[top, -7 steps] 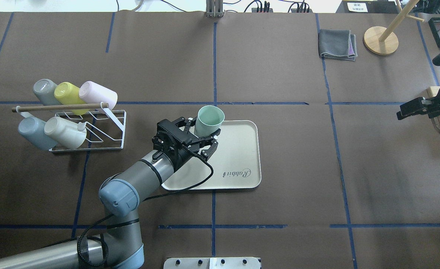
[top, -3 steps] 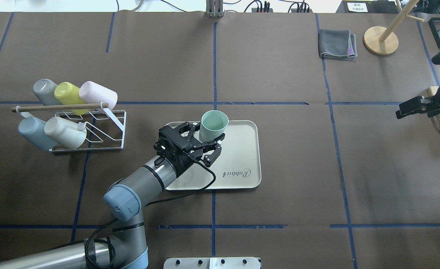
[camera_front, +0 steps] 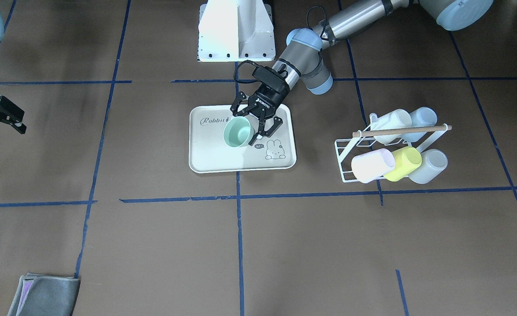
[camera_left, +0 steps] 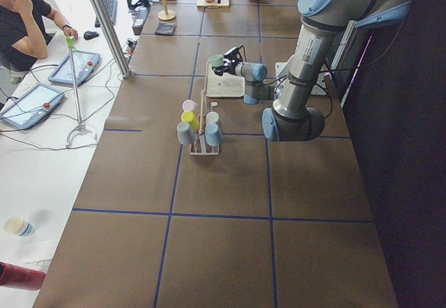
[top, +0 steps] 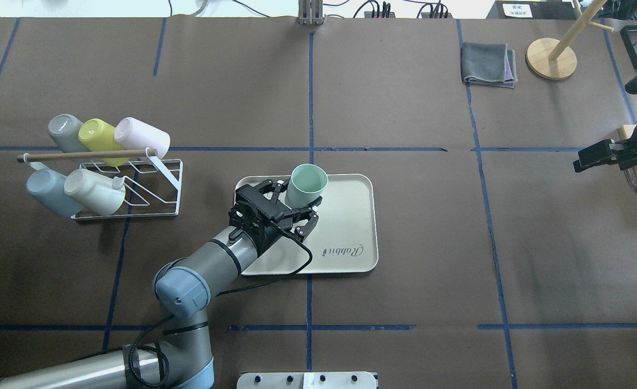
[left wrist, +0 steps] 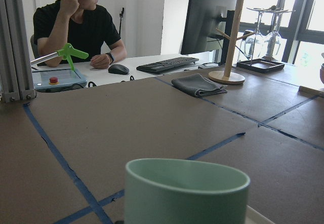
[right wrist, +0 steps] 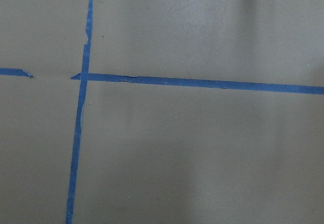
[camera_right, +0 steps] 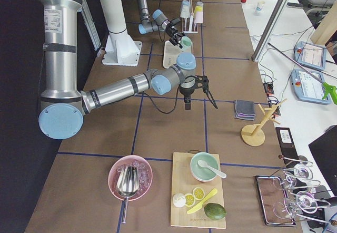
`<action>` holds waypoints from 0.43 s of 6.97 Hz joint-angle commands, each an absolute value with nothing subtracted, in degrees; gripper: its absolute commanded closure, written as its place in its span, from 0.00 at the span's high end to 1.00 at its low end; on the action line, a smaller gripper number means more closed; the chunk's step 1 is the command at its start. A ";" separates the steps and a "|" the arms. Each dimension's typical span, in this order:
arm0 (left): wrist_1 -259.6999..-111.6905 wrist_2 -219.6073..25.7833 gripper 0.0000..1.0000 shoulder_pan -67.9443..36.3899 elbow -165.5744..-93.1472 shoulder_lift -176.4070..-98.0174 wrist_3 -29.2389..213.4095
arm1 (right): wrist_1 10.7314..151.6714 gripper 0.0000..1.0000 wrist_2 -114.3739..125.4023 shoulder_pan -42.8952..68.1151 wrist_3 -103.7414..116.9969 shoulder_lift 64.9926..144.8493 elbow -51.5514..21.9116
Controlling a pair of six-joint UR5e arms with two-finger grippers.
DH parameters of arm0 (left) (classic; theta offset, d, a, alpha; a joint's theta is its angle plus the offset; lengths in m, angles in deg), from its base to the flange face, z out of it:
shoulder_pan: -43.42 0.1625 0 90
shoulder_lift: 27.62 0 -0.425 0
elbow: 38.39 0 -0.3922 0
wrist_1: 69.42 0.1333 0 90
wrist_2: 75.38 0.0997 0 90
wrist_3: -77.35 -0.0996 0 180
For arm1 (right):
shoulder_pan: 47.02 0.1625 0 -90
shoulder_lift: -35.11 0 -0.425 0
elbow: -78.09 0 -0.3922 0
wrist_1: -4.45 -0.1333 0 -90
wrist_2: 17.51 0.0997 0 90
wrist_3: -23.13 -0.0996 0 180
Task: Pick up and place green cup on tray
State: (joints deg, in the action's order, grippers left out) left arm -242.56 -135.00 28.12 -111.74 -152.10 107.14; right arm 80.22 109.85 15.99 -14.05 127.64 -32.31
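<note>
Left tool [top: 299, 202] clamped around matte cylindrical green cup [top: 307, 182] — upright, over cream round-cornered tray [top: 350, 221], right tool [top: 585, 160] spread open

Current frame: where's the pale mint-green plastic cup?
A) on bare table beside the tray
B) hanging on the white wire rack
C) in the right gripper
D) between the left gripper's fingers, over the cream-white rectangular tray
D: the pale mint-green plastic cup is upright between the fingers of the left gripper, within the rim of the cream-white rectangular tray; I cannot tell whether its base touches the tray yet.
</note>
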 commanded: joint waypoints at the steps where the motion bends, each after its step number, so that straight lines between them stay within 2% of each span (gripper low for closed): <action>1: -241.25 -134.97 0.40 28.13 -111.60 -152.07 106.02 | 80.22 1.00 109.93 16.00 -13.96 127.92 -32.30; 2: -239.94 -134.97 0.49 28.13 -111.69 -152.16 103.66 | 80.13 1.00 109.93 16.00 -14.05 127.93 -32.30; 3: -239.92 -134.97 0.51 28.13 -111.69 -152.16 103.63 | 80.22 1.00 109.85 16.00 -13.96 127.93 -32.22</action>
State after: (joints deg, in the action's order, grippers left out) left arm -240.45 -134.97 28.12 -111.66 -152.13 104.53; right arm 80.18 109.91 15.99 -14.01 127.90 -32.28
